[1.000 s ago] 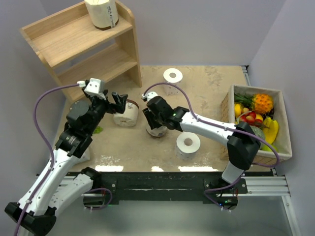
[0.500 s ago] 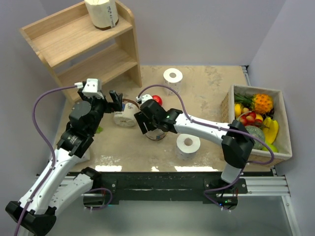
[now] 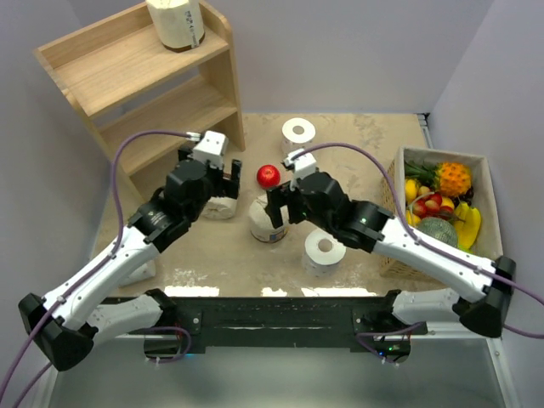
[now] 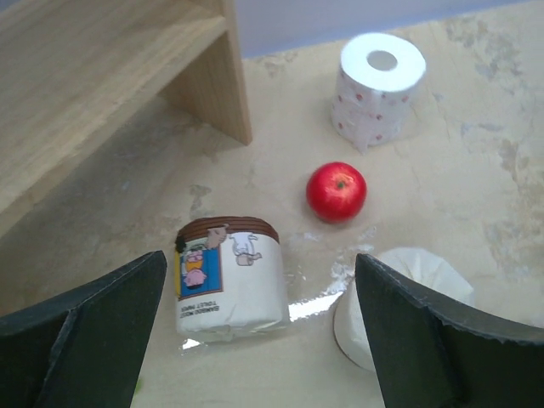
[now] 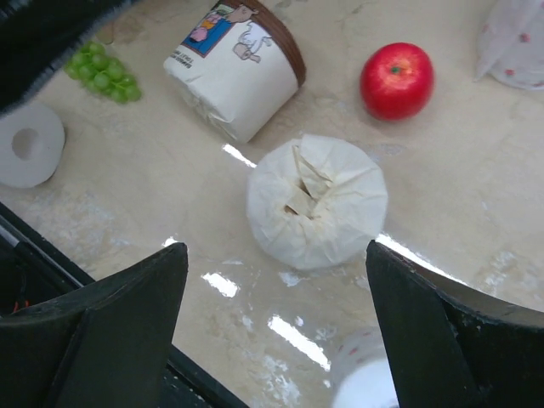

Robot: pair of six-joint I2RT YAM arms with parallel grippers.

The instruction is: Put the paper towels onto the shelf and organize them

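Roll with label (image 4: pixel 228 280) under left claw (image 4: pixel 259 265), apart | upright roll (image 5: pixel 316 202) under right claw (image 5: pixel 276 249), apart

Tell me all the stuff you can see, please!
shelf: one, light wood, back left
wrapped rolls: three, cream; one on the shelf top, one on its side by the shelf foot, one upright mid-table
bare rolls: three, white; one at the back, one at the front, one at the left near the left arm
apple: one, red, mid-table
grapes: one bunch, green, beside the roll on its side
fruit box: one, pale, right edge, full of fruit
table: one, beige
left hand: open, above the roll on its side
right hand: open, above the upright wrapped roll
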